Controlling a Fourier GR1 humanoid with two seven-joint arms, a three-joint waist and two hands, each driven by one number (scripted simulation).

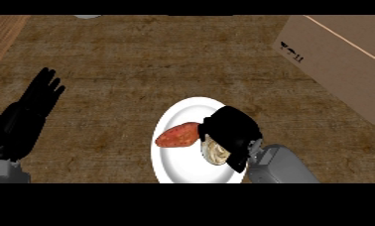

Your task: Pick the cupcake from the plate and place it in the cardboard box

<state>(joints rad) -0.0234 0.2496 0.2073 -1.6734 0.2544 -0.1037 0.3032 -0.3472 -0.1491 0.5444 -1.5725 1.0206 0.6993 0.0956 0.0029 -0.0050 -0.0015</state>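
A white plate lies near the front of the brown counter. On it a reddish-orange sweet potato rests at the left, and a beige cupcake shows at the right, partly hidden. My right hand sits over the cupcake with its fingers curled round it. The cardboard box stands at the far right, well apart from the plate. My left hand rests open at the left edge, fingers up.
The wooden counter top spreads between plate and box. A small pale object peeks in at the top edge. A lighter wooden strip runs along the top left corner.
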